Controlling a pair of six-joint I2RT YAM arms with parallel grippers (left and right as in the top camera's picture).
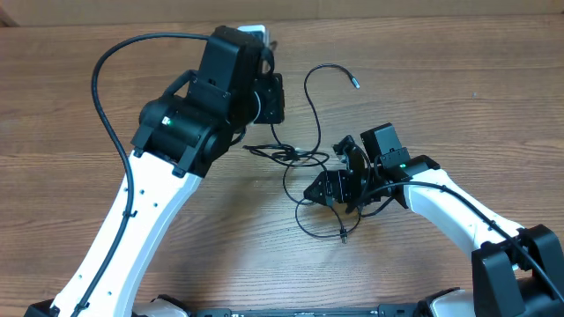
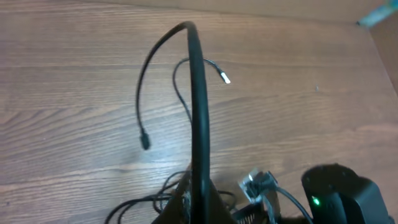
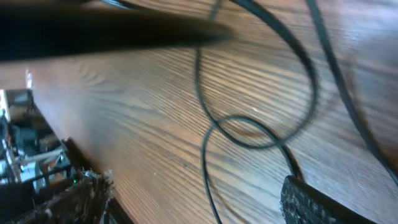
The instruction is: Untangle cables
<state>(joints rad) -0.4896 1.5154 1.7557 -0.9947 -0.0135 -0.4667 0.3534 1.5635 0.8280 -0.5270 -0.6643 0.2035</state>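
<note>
Cables (image 1: 300, 158) are lying tangled at the middle of the counter (image 1: 53, 106), between both arms, with bare wood extending left and beyond. Two free plug ends are showing overhead; the cable count cannot be determined. Left tool (image 2: 194, 193) is clamping one raised cable. Right tool (image 3: 199, 199) fingers are standing apart around a loop.

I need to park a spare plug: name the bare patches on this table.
Bare table left of the left arm; a strip between it and the right arm; more beyond the silver plug. Crowded: cables around the right gripper.
</note>
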